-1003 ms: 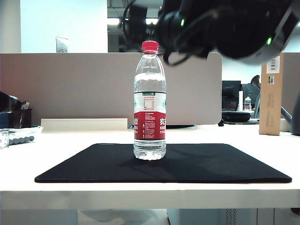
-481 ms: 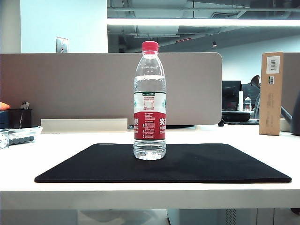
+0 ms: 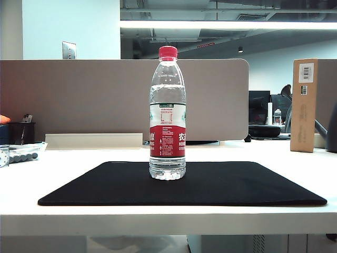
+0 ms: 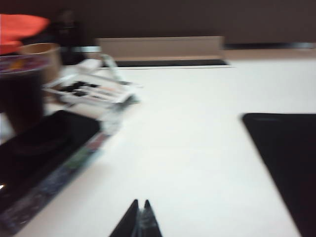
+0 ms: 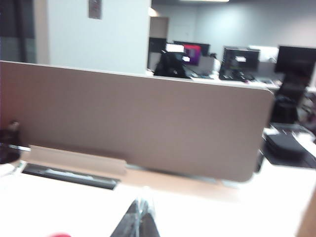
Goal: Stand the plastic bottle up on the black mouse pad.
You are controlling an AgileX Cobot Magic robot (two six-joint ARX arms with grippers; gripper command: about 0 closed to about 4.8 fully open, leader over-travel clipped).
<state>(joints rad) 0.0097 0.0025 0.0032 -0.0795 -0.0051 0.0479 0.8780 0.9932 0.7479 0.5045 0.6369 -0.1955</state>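
**Visitor:** What is on the desk?

**Onlooker:** Largest first: a white table [image 3: 79,158] fills the lower half of the exterior frame, with a grey partition [image 3: 79,95] behind it. The black mouse pad [image 3: 237,184] lies flat at lower centre. The plastic bottle [image 3: 168,113] stands upright on it, slightly left of the pad's middle, red cap on top, base resting on the mat.

**Visitor:** And the arms?

**Onlooker:** Neither appears in the exterior frame. The left gripper [image 4: 139,217] sits low over bare table beside the pad's edge, fingertips pressed together, empty. The right gripper [image 5: 139,217] faces the partition, fingers also closed on nothing.

**Visitor:** So what remains?

**Onlooker:** By my reading, the bottle looks placed. Doing this step well means keeping both arms well clear of the bottle, since a tall, narrow bottle would likely tip at a nudge.
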